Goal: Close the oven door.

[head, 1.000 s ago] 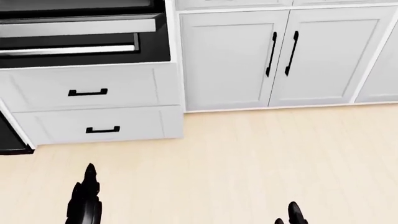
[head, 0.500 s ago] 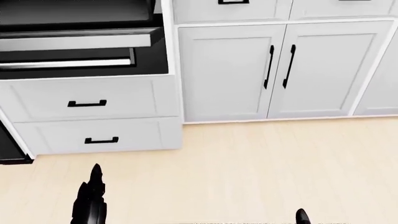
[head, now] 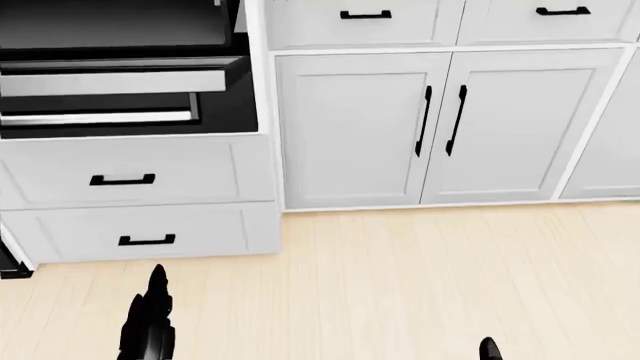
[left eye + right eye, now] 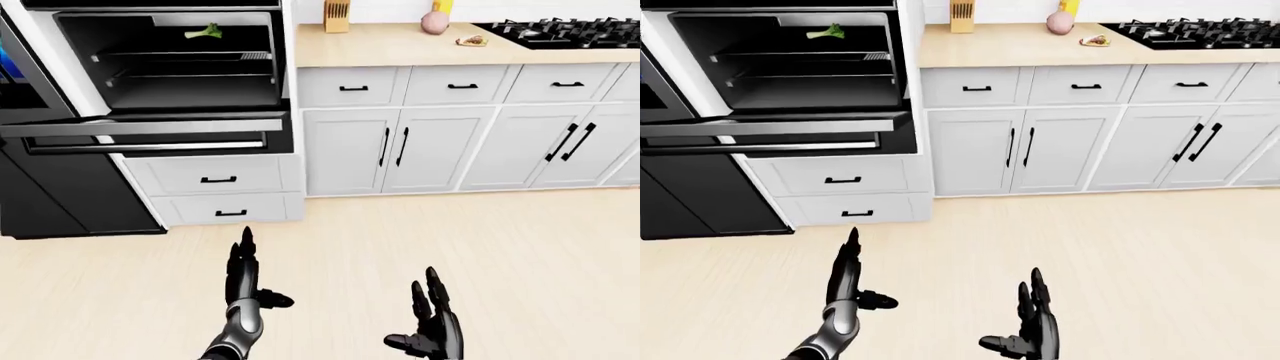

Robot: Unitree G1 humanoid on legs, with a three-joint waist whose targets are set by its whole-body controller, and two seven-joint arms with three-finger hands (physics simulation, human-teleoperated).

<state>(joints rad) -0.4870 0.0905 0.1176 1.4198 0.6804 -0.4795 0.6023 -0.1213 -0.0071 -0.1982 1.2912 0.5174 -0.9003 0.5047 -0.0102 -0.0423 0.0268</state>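
The wall oven (image 4: 170, 64) at the upper left of the left-eye view stands open, racks showing and a green vegetable (image 4: 204, 32) on the top rack. Its door (image 4: 140, 129) hangs down flat, its silver handle bar (image 4: 145, 145) along the near edge; the door also shows in the head view (image 3: 110, 81). My left hand (image 4: 247, 281) is open, fingers pointing up, low over the floor well below the door. My right hand (image 4: 432, 326) is open too, at the bottom edge right of centre. Both are empty and far from the door.
Two white drawers (image 4: 215, 180) sit under the oven. White base cabinets (image 4: 395, 146) with black handles run rightward under a wood counter (image 4: 400, 45) with a knife block (image 4: 337, 15) and a black cooktop (image 4: 565, 31). A dark appliance (image 4: 40, 187) stands left of the oven. Pale wood floor (image 4: 450, 232).
The whole head view has shifted: cabinets and oven door sit lower and further left, so the camera has moved. My right hand has sunk toward the bottom edge; the left is about the same.
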